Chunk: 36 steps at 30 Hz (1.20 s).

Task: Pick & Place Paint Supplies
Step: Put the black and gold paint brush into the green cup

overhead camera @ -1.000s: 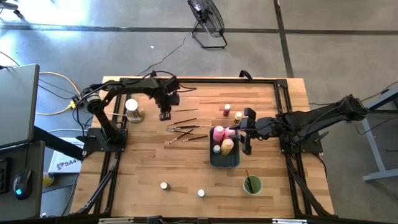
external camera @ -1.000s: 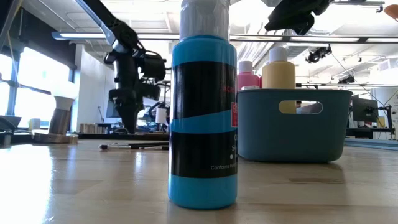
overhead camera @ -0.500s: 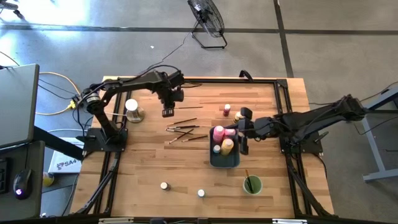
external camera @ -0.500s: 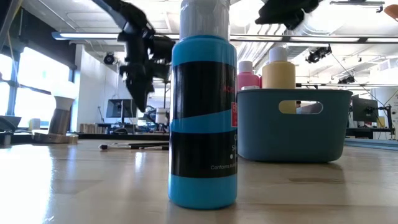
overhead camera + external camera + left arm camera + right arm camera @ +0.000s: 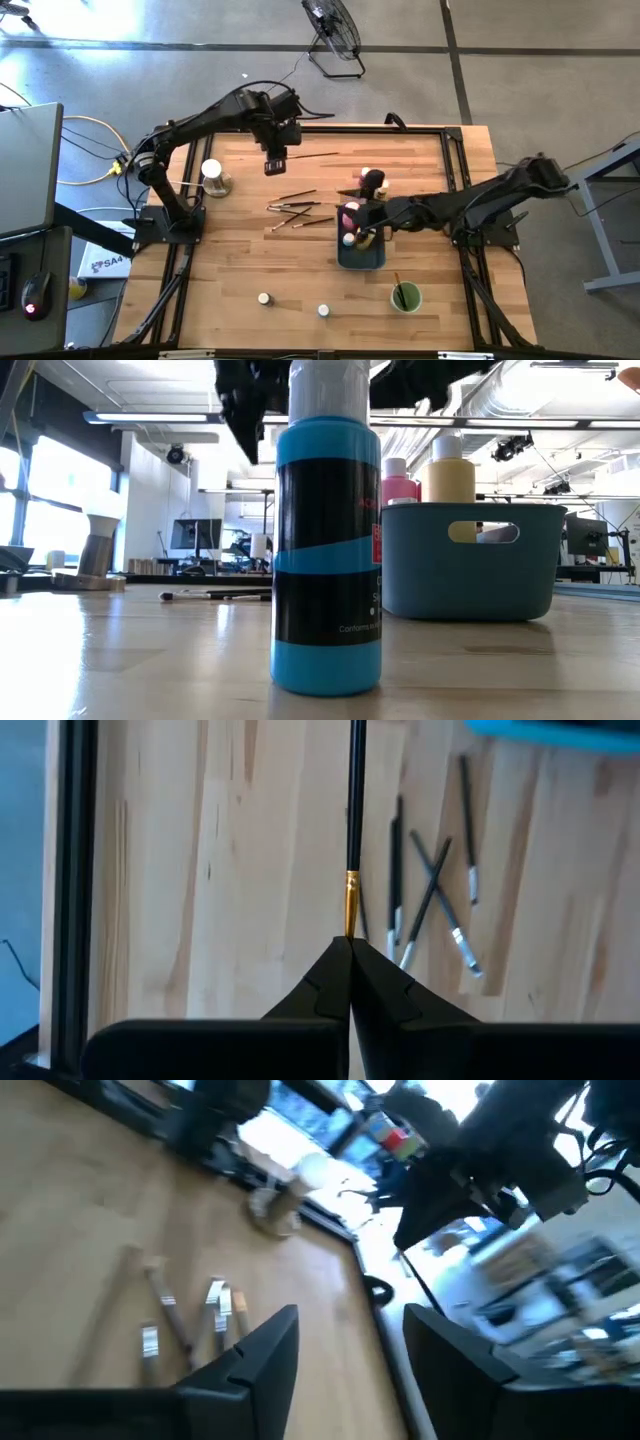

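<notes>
The left claw [image 5: 350, 952] is pinching a thin black-handled paintbrush [image 5: 353, 810] by its end above the wooden bench [image 5: 230, 260], which risks pivoting loose, while the right claw [image 5: 372, 222] is hanging spread.

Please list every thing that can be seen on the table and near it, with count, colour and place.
table: one, pale wood, under everything
tray: one, blue-grey, right of centre
pink bottles: two, in the tray
yellow bottle: one, in the tray, beside the pink ones
pale-capped bottles: two, apart, near edge; the low view shows one as blue
loose brushes: several, dark, left of the tray
green cup: one, near the tray, a brush inside
white-topped post: one, left side
fan: one, black, on the floor
left gripper: shut on a dark brush, above the far side
right gripper: open, above the tray
</notes>
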Available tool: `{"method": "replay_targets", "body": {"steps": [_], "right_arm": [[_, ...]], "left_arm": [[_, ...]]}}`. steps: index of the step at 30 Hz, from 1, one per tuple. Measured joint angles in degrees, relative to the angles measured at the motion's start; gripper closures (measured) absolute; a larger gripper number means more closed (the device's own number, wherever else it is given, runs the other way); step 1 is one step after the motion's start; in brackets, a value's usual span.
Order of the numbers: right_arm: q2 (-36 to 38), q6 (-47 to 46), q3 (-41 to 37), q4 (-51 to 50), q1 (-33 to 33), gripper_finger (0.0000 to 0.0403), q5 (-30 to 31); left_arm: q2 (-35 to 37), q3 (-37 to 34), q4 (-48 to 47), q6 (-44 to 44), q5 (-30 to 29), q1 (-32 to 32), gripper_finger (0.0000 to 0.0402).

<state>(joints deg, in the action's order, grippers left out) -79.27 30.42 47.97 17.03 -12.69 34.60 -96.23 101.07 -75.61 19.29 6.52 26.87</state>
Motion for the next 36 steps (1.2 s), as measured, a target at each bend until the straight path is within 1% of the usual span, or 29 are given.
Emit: {"method": "replay_targets", "body": {"steps": [3,7,9,12,15,19,23,26,34,36], "right_arm": [[-3.5,6.4,0.0,7.2,1.0,0.0216,2.2],[-7.3,16.7,0.0,15.3,1.9,0.0214,5.9],[-8.9,20.4,0.5,17.2,2.5,0.0215,7.9],[-10.2,23.4,1.8,17.5,3.5,0.0217,10.0],[-10.9,25.2,2.8,17.5,4.5,0.0217,10.1],[-11.1,25.4,3.3,17.6,6.1,0.0218,9.3],[-11.1,27.5,3.3,16.8,7.7,0.0218,8.9],[-11.0,27.8,3.5,15.3,8.6,0.0218,9.0],[-10.9,28.3,3.5,13.7,9.5,0.0218,9.6],[-10.9,28.3,3.5,13.6,9.5,0.0225,9.5]], "left_arm": [[0.0,2.6,-0.7,-3.2,0.0,-1.6,0.0401],[0.0,3.8,-1.3,-6.3,0.0,-3.6,0.0401],[0.0,4.0,-1.5,-7.4,0.0,-4.5,0.0401],[0.0,4.0,-1.6,-9.2,0.3,-5.6,0.0401],[0.0,4.0,-1.7,-10.7,0.4,-6.6,0.0401],[0.0,4.0,-1.9,-11.1,0.7,-7.9,0.0401],[0.0,4.0,-2.0,-12.3,3.7,-8.2,0.0401],[0.0,4.0,-2.0,-12.7,4.9,-8.2,0.0401],[0.0,4.0,-2.1,-13.6,5.0,-8.2,0.0401],[0.0,4.0,-2.1,-13.6,5.0,-8.2,0.0401]]}}
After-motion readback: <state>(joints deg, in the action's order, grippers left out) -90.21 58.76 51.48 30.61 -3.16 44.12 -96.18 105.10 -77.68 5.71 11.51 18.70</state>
